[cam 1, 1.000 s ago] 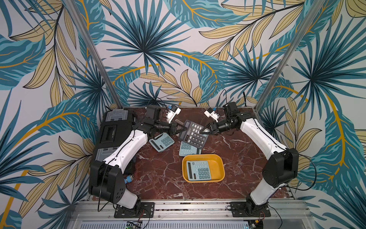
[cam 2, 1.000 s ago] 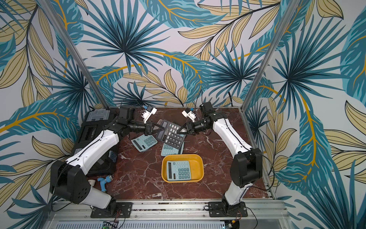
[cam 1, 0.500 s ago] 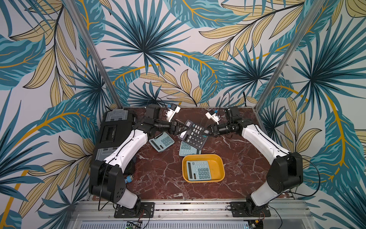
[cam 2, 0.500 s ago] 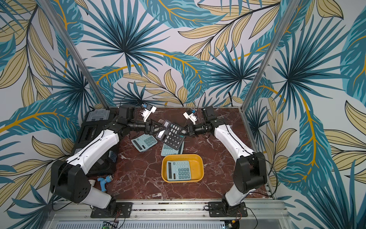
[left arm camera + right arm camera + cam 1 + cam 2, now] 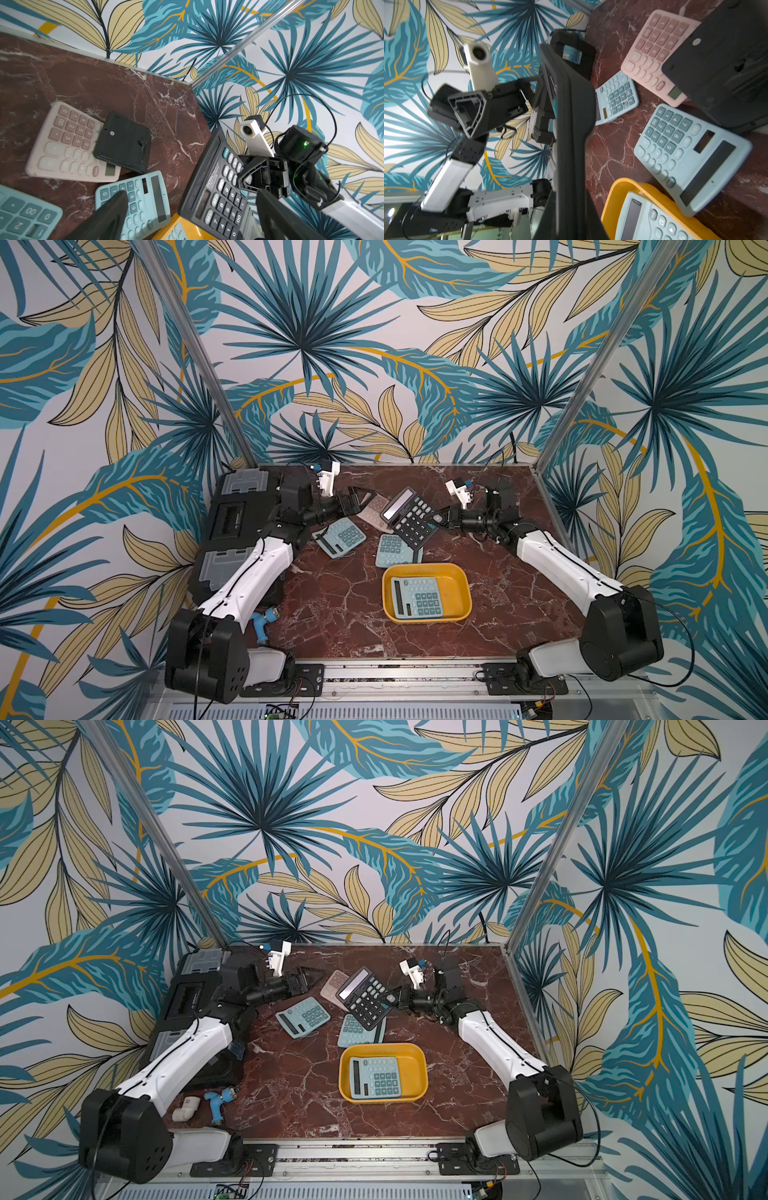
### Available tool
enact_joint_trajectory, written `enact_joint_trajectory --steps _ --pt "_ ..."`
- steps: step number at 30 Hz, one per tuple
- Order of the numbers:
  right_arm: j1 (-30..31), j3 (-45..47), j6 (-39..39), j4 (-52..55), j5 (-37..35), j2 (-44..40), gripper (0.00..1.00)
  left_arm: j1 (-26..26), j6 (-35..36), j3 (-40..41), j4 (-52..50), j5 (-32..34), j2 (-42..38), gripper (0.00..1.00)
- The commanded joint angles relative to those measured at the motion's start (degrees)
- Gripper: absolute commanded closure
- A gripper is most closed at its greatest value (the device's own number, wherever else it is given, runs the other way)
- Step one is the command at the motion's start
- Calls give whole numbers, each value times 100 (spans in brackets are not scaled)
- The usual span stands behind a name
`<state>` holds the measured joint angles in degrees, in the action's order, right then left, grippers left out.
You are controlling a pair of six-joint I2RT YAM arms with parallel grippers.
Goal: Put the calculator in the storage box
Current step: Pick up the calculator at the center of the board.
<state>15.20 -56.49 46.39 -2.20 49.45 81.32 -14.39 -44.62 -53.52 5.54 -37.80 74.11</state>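
Both top views: pinches black calculator (image 5: 409,516) aloft in right pincer (image 5: 441,519) near back edge of table (image 5: 340,601), left pincer (image 5: 356,499) spread, not yet over storage box (image 5: 426,568) already holding a blue calculator (image 5: 417,598).

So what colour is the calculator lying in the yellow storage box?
That calculator is light blue with darker teal keys, clearest in a top view.
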Motion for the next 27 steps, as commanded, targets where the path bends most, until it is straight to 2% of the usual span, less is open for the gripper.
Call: enact_joint_trajectory --steps 1,7,10,17,23,27 --pt "0 443 1311 -1707 -818 -219 99 -596 -1222 662 1280 892 -254 0" --pt "123 1138 2423 -2827 -1896 -513 99 -1785 -2195 1431 2632 2235 -254 1" --pt "256 1476 2871 -3218 -2435 -673 99 -2197 -2395 1503 3096 2698 -37 4" --pt "608 1856 3461 -3804 -3141 -856 100 -2710 -2822 1175 4145 3129 886 24" --pt "770 1955 3605 -3801 -3426 -1059 100 -2850 -3195 1015 5077 3251 1558 50" --pt "868 1986 3604 -3682 -3526 -1076 100 -2948 -3227 860 5247 3319 1725 65"
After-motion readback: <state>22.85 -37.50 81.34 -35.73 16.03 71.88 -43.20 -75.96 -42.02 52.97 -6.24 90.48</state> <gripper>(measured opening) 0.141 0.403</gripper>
